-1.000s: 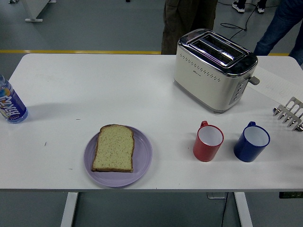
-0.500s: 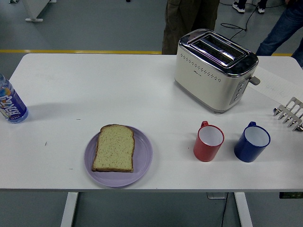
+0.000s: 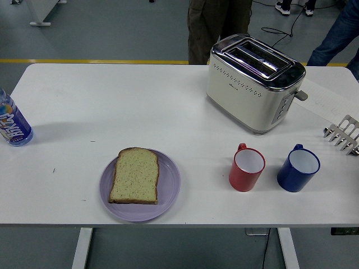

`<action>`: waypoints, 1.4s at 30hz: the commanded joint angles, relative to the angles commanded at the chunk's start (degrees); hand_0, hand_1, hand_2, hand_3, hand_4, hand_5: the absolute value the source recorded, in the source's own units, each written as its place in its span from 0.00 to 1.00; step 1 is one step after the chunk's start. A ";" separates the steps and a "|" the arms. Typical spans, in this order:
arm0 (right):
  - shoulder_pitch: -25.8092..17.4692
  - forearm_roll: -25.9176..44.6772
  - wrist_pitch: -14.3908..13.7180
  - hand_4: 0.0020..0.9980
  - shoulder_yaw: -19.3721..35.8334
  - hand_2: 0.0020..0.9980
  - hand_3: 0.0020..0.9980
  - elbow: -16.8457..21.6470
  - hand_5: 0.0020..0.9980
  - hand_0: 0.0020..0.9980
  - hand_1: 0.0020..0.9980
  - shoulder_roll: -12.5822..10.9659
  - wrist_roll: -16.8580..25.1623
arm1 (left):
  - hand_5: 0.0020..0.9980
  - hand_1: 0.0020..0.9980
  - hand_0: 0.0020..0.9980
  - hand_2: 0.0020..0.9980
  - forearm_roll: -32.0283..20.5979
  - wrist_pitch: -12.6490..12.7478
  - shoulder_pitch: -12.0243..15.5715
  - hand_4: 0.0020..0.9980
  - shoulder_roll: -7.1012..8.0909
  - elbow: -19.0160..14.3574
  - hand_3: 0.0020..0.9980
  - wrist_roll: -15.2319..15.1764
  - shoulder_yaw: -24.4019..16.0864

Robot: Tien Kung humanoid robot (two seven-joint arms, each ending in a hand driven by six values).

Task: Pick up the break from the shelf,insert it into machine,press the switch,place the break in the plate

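The white bench (image 3: 185,112) carries all items; neither robot hand is in view, so the state of each hand cannot be told.

Nearest the front edge, the round lilac plate (image 3: 170,193) holds the flat slice of brown-crusted bread (image 3: 134,175), its back edge lying over the rim. To its right stand the red mug (image 3: 247,167) and the blue mug (image 3: 298,168), apart from each other, both upright with white interiors.

At the right edge, the grey wire toast rack (image 3: 343,134) is partly cut off; no bread shows in it. At the left edge stands the blue-labelled plastic bottle (image 3: 12,124).

Farther back, the cream two-slot toaster (image 3: 254,84) shows empty slots.

Compared with the preceding second, nothing on the bench has shifted; only the persons (image 3: 217,25) standing beyond the far edge have moved slightly.

Judgement: with bread on plate and toaster empty, the task appears complete.
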 joint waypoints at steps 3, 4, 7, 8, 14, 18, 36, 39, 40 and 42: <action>-0.12 -0.03 0.31 0.49 0.17 0.72 0.68 0.02 0.29 0.77 0.73 -0.04 0.20 | 0.83 0.49 0.64 0.47 0.47 -0.04 0.17 0.33 -0.03 0.00 0.55 0.09 -0.34; -0.16 -0.03 0.35 0.49 0.20 0.72 0.68 0.03 0.29 0.77 0.73 -0.06 0.24 | 0.83 0.49 0.64 0.47 0.48 -0.04 0.21 0.33 -0.03 0.00 0.55 0.09 -0.35; -0.24 0.01 0.40 0.49 0.27 0.72 0.68 0.04 0.29 0.77 0.73 -0.08 0.35 | 0.83 0.49 0.64 0.47 0.54 -0.04 0.30 0.33 -0.03 0.00 0.55 0.08 -0.40; -0.27 0.03 0.41 0.49 0.32 0.72 0.68 0.04 0.29 0.77 0.73 -0.07 0.39 | 0.83 0.49 0.64 0.47 0.60 -0.05 0.34 0.33 -0.03 0.00 0.55 0.08 -0.44; -0.53 -0.01 0.42 0.49 0.58 0.72 0.67 0.05 0.29 0.77 0.73 -0.16 0.41 | 0.83 0.49 0.64 0.48 1.03 -0.11 0.63 0.33 -0.02 0.00 0.55 0.14 -0.68; -0.54 -0.03 0.48 0.49 0.83 0.72 0.67 0.03 0.29 0.77 0.73 -0.05 0.42 | 0.83 0.49 0.64 0.48 1.22 -0.16 0.71 0.33 -0.01 0.00 0.55 0.16 -0.78; -0.31 0.41 0.56 0.49 2.30 0.72 0.67 0.17 0.29 0.77 0.73 0.20 0.66 | 0.83 0.49 0.64 0.47 0.92 -0.16 0.18 0.33 0.00 0.00 0.55 0.14 -0.53; -0.34 0.46 0.59 0.49 2.46 0.72 0.67 0.22 0.28 0.77 0.73 0.18 0.71 | 0.83 0.49 0.64 0.48 0.89 -0.19 0.17 0.33 -0.01 0.00 0.55 0.14 -0.49; -0.34 0.48 0.60 0.49 2.51 0.72 0.67 0.24 0.28 0.77 0.73 0.17 0.73 | 0.83 0.49 0.64 0.48 0.87 -0.19 0.17 0.33 -0.02 0.00 0.55 0.13 -0.50; -0.33 0.49 0.61 0.49 2.61 0.72 0.67 0.30 0.28 0.77 0.73 0.17 0.77 | 0.83 0.49 0.64 0.48 0.86 -0.18 0.15 0.33 -0.04 0.00 0.55 0.11 -0.52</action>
